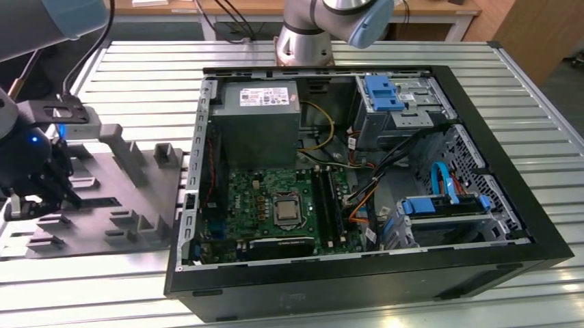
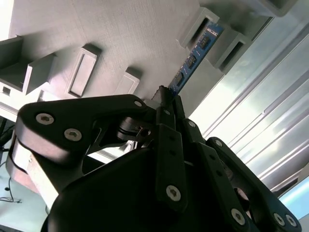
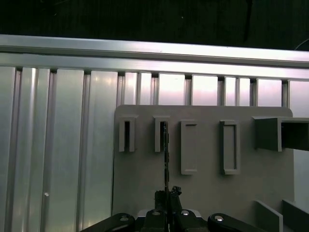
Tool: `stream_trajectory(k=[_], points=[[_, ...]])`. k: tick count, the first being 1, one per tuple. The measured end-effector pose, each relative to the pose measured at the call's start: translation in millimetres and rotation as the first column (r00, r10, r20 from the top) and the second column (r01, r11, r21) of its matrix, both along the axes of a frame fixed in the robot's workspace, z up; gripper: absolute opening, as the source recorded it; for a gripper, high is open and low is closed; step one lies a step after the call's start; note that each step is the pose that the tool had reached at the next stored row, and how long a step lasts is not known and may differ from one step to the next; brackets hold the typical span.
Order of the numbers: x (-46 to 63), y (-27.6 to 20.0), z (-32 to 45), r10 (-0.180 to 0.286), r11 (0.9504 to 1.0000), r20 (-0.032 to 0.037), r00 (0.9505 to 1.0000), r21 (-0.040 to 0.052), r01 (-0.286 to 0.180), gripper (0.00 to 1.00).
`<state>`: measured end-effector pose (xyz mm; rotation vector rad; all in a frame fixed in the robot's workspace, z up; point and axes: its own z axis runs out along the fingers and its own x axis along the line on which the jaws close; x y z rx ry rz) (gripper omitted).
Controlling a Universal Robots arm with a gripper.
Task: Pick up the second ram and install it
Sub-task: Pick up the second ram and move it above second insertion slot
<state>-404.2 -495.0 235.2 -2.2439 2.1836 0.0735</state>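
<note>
The second ram (image 2: 193,59) is a thin, flat stick with little dark chips on its side. In the first wrist view it looks like a thin dark line (image 3: 165,157) because the camera sees it from its edge. Its far end is in the air above a narrow pocket (image 3: 161,133) of the grey tray (image 3: 207,193). The gripper keeps the stick standing on its edge, holding it by its two flat sides. The pocket just beside it (image 3: 126,135) looks empty. The gripper (image 2: 166,101) is at the near end of the stick, and its fingers (image 2: 170,130) are pressed together on it, pinching the stick between them. It seems the stick has been grabbed and lifted out of the tray, because its far end is clear of the pocket. In the exterior view the gripper (image 1: 37,188) is low over the tray (image 1: 119,198), which lies on the metal desk (image 1: 137,65) at the exterior view's left. Well apart from it, toward the exterior view's right, the open computer case (image 1: 365,280) lies on the same desk. Inside it is the green motherboard (image 1: 251,198) with its long black slots (image 1: 330,201), which are the likely home for the stick. The case lies flat and open, so the arm can reach in from above.
</note>
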Motion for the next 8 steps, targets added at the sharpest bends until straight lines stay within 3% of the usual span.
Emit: stream_trajectory(k=[8], points=[[0.0, 0.0, 7.5, 0.0, 1.0, -0.0001, 1.0, 0.0001, 0.0, 0.14]])
